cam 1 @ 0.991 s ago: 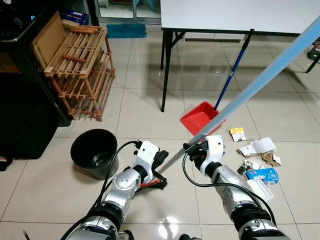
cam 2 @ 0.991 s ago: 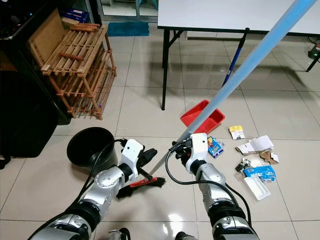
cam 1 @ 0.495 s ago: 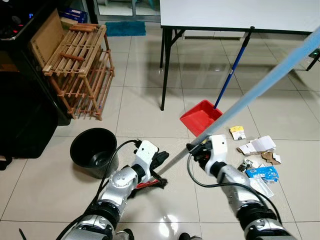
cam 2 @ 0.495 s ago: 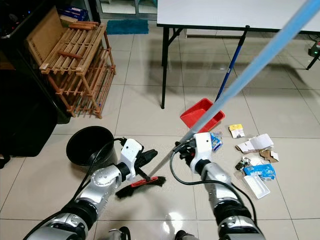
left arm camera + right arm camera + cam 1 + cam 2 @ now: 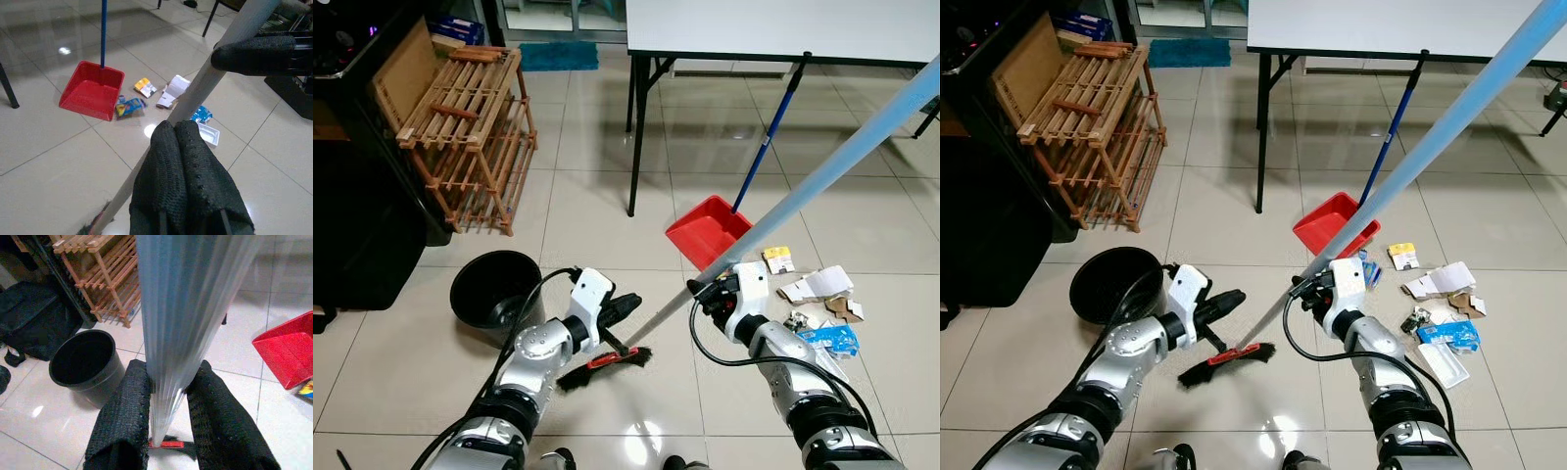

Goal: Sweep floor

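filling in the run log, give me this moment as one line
task: sweep floor | right gripper: shut on broom handle | left gripper: shut, clear of handle | brush head: on floor | trash: unswept, beside dustpan

The floor has shiny pale tiles. A white tabletop stands on black legs. A wooden rack leans beside dark furniture.

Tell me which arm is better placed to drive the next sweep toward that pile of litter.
Right, probably. The right gripper is clamped on the broom handle, nearer the litter. The left gripper's fingers are shut beside the handle, not around it.
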Available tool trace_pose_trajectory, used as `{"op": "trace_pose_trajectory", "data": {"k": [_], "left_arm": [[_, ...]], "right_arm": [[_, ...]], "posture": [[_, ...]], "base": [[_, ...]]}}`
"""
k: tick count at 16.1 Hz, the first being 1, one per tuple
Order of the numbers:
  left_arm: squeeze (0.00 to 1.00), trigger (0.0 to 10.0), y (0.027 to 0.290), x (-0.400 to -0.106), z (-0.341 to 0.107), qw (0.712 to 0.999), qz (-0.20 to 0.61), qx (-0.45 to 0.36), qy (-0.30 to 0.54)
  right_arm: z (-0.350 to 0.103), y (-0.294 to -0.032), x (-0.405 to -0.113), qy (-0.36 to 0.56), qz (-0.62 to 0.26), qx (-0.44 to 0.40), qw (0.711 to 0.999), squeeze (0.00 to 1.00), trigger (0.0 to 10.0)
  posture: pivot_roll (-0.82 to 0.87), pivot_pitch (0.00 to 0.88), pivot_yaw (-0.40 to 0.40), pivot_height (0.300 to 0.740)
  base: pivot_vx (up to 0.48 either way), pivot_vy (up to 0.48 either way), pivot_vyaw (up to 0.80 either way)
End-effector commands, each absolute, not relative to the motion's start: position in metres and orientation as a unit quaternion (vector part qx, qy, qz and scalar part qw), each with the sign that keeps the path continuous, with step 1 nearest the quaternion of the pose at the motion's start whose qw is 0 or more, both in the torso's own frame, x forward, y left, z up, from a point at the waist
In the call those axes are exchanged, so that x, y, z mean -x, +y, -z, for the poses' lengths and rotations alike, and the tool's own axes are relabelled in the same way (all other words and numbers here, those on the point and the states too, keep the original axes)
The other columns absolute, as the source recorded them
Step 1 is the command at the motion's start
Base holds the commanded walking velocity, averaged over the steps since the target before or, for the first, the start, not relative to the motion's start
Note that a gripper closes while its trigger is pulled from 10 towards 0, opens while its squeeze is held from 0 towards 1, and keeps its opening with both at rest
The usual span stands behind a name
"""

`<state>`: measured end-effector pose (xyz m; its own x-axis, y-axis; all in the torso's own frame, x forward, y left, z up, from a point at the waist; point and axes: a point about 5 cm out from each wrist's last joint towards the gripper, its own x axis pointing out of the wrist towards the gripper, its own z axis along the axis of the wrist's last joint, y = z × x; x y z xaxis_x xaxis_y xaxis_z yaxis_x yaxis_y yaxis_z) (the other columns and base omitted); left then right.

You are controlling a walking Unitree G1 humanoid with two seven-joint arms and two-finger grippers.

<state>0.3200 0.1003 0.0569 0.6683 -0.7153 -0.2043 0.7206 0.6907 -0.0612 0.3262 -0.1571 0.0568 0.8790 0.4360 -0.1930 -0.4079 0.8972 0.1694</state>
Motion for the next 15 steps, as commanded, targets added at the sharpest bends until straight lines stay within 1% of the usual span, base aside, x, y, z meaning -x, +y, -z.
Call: {"op": "trace_pose_trajectory", "data": {"k": [1,4,6,10,14,15], "left_arm": [[0.00,10.0,0.099,-0.322,-0.061,0.910,0.401,-0.007,0.104],[0.00,10.0,0.096,-0.319,-0.060,0.898,0.425,-0.003,0.112],[0.00,10.0,0.094,-0.317,-0.059,0.895,0.431,-0.003,0.113],[0.00,10.0,0.094,-0.320,-0.059,0.910,0.400,-0.003,0.111],[0.00,10.0,0.101,-0.324,-0.057,0.933,0.342,-0.004,0.112],[0.00,10.0,0.100,-0.324,-0.056,0.934,0.338,-0.001,0.112]], "right_arm": [[-0.070,-0.161,-0.333,0.087,-0.218,-0.061,0.970,0.00,10.0],[-0.069,-0.158,-0.332,0.085,-0.226,-0.065,0.968,0.00,10.0],[-0.069,-0.155,-0.331,0.084,-0.233,-0.069,0.966,0.00,10.0],[-0.067,-0.152,-0.329,0.085,-0.238,-0.071,0.965,0.00,10.0],[-0.066,-0.151,-0.328,0.086,-0.237,-0.074,0.965,0.00,10.0],[-0.065,-0.150,-0.328,0.086,-0.239,-0.075,0.964,0.00,10.0]], "posture": [[0.03,0.183,-0.033,0.740],[0.03,0.181,-0.032,0.740],[0.03,0.181,-0.032,0.740],[0.03,0.183,-0.032,0.740],[0.03,0.183,-0.033,0.740],[0.03,0.184,-0.033,0.740]], "base": [[0.000,0.000,0.00],[0.000,0.000,0.00],[0.000,0.000,0.00],[0.000,0.000,0.00],[0.000,0.000,0.00],[0.000,0.000,0.00]]}}
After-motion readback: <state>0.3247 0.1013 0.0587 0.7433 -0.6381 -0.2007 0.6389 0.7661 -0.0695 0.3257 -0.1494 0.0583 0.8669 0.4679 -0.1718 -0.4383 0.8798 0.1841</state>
